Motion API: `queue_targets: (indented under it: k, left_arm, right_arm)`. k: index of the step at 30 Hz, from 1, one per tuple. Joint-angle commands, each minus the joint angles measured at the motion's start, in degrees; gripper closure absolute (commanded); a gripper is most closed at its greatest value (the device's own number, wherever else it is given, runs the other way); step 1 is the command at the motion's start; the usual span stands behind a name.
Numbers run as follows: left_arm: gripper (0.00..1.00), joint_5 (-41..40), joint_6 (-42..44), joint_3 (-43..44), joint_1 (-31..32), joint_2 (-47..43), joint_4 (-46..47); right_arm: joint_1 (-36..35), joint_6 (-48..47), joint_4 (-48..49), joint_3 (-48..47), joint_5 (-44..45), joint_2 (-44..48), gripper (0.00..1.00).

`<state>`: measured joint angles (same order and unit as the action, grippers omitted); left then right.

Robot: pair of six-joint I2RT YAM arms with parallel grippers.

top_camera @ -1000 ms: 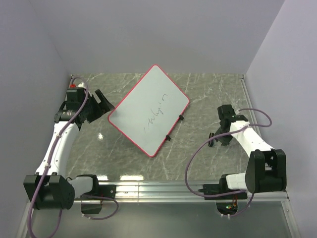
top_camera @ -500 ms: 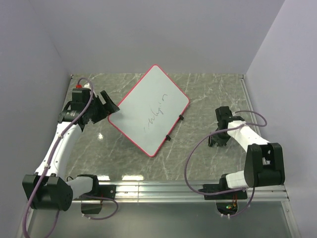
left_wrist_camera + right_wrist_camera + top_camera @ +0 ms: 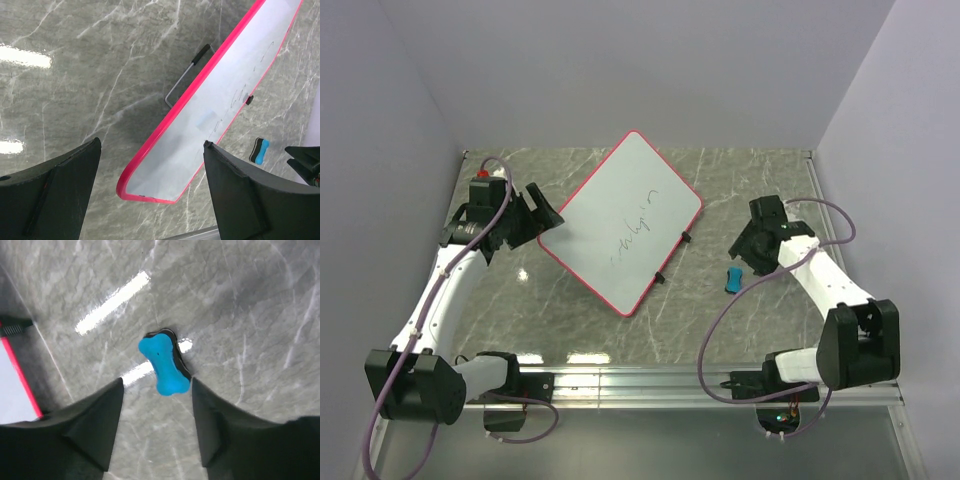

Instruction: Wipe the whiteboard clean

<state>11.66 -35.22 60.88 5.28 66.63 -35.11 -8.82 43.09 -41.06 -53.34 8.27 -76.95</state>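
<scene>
The whiteboard (image 3: 620,222) lies on the grey table (image 3: 570,320), turned so one corner points to the back wall. It has a red rim, and some thin dark writing (image 3: 632,240) runs across its middle. Two small black clips (image 3: 686,238) sit on its right edge. A thin wire (image 3: 182,80) with a black tip pokes out from under its left side. The left claw (image 3: 150,145) is just beside the whiteboard's left corner. Its fingers are spread wide and hold nothing, and the pictures do not show if it touches the rim. A small blue eraser (image 3: 162,365) lies on the table to the right of the whiteboard, near the clips but not touching them. The right claw (image 3: 156,382) is above the table near the eraser, also open, with nothing held.
</scene>
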Motion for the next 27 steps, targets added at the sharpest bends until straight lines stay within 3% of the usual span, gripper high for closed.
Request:
queue_targets:
  k: [1, 9, 20, 25, 27]
  left_arm:
    - [0.11, -1.2, 0.06, 2.4, 0.26, -0.54, -0.39]
    - [0.11, -1.38, -0.2, 0.47, 0.35, -1.68, -0.13]
    - [0.11, -1.9, -0.02, 1.17, 0.87, -0.98, -1.01]
    - [0.11, -2.52, 0.42, 2.48, 0.96, -0.27, -1.71]
    - [0.11, -2.69, 0.42, 2.84, 1.05, 0.08, -1.89]
  right_arm:
    - [-0.15, -2.66, 1.85, 1.21, -1.94, 2.33, 0.27]
    - [-0.32, -7.23, 8.89, 7.37, -8.0, 0.14, 0.26]
    - [-0.58, -9.6, 11.79, 7.03, -6.6, -6.54, 0.29]
    - [-0.41, -9.78, 12.4, 6.5, -6.43, -8.92, 0.37]
    - [-0.5, -9.78, 12.67, 6.76, -6.6, -9.27, 0.44]
